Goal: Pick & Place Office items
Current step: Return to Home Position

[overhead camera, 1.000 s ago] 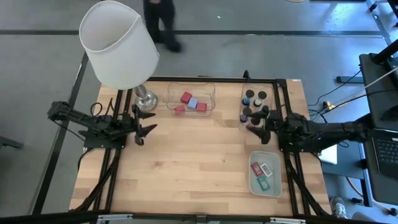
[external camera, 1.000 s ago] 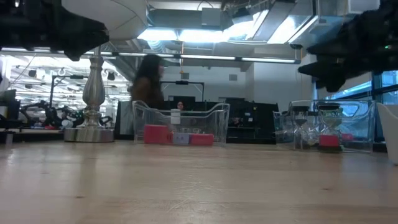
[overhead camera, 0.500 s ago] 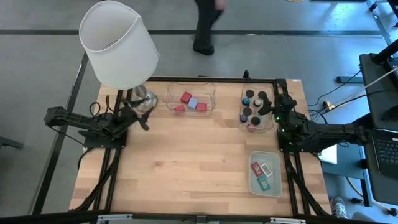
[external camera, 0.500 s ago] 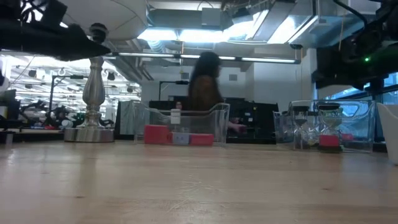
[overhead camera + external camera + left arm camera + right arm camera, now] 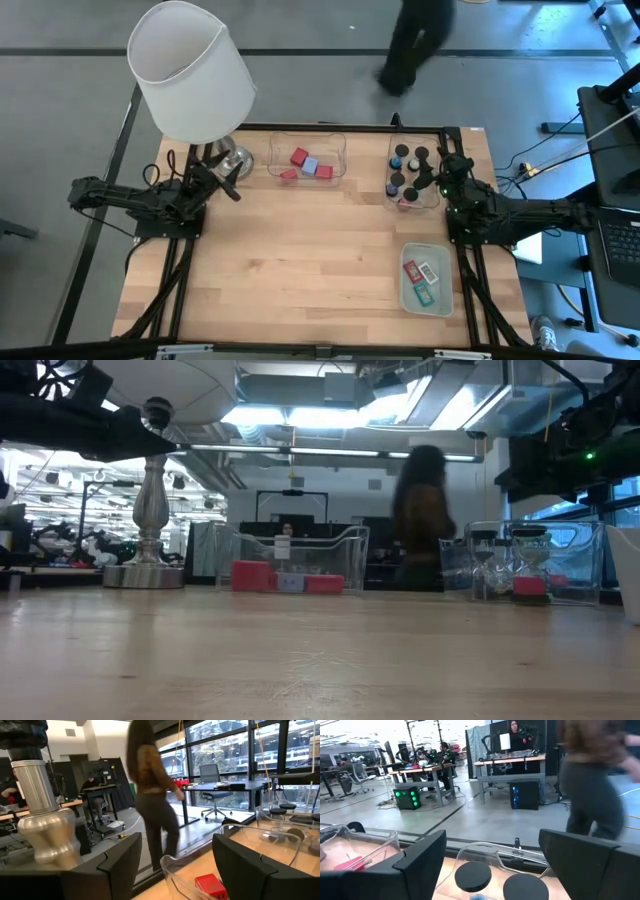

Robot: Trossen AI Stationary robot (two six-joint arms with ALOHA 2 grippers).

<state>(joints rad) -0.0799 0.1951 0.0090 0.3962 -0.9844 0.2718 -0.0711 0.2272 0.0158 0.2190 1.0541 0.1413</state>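
- From above, the left claw point(image 5: 224, 183) hovers just beside the base of the lamp point(image 5: 190, 70). The right claw point(image 5: 441, 176) hangs over the right side of the clear bin point(image 5: 391, 148) at the far right of the desk point(image 5: 300, 260).
- The wrist views show the fingers: both claws are spread wide and hold nothing.
- Red blocks point(image 5: 299, 157) and a lavender-blue cube point(image 5: 310, 166) lie in the clear tray point(image 5: 341, 141) at the far middle.
- The hourglasses point(image 5: 411, 163) in the bin show mostly black round caps from above; the low view shows their waisted glass.
- The flat cards point(image 5: 421, 277) in the pale-green tray point(image 5: 444, 300) appear in the high view alone.
- A person point(image 5: 410, 45) walks past beyond the desk.
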